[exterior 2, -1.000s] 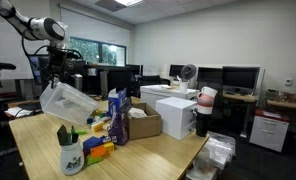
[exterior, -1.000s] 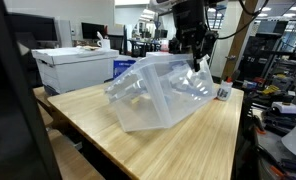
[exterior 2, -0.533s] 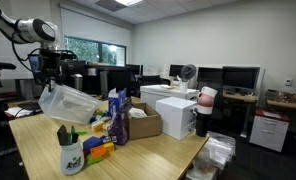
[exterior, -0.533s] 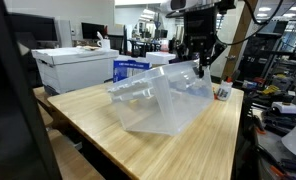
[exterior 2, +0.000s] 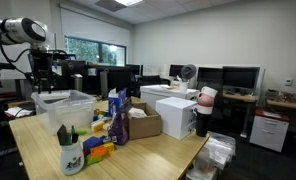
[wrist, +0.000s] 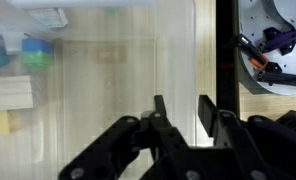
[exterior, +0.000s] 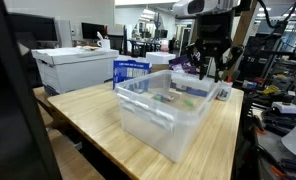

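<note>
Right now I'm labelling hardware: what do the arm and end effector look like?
The arm is white, with rounded segments and dark joints. The end effector is black, with two flat, narrow fingers carried on hinged link bars.

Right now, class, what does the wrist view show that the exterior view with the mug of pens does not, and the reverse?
Only the wrist view: a look straight down into the clear bin. Only that exterior view: the mug of pens, white boxes and monitors across the room. Both: the clear bin standing upright on the wooden table.
</note>
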